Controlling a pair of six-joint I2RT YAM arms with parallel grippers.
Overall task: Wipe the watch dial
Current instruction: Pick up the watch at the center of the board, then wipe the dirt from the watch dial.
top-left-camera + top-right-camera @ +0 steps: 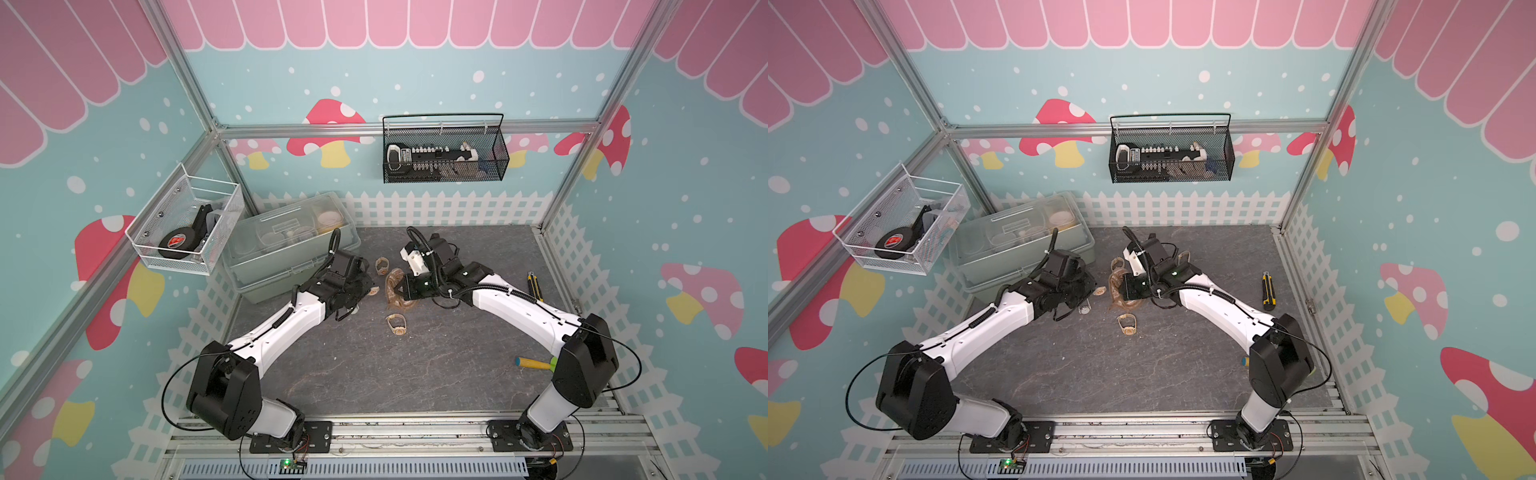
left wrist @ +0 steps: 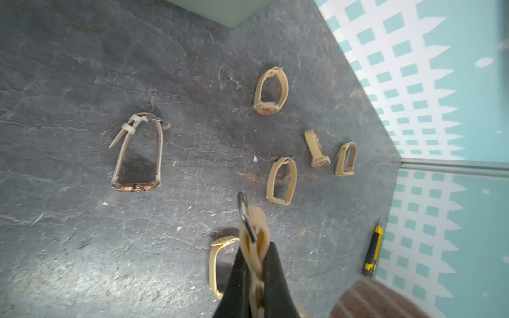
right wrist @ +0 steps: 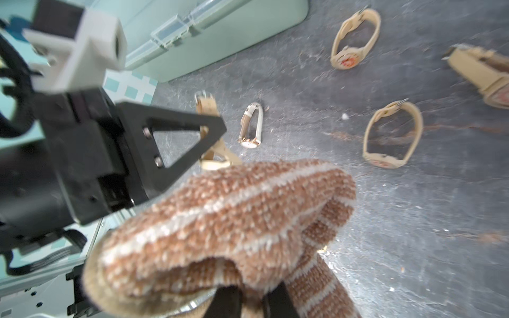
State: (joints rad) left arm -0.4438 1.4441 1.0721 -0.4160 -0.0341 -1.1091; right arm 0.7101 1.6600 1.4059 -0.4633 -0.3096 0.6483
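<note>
A spare watch (image 1: 397,326) lies nearest. At its eleven o'clock, the left gripper (image 2: 256,249) is clamped tight on the watch (image 2: 259,217) by its floppy strap. The watch is likely light, scratchable, and steadier if gripped near the case. At the watch's three o'clock, the right gripper (image 3: 252,287) pinches the soft cloth (image 3: 234,209).

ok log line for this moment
left gripper: shut on watch strap | right gripper: shut on striped cloth | cloth near watch, contact unclear
</note>
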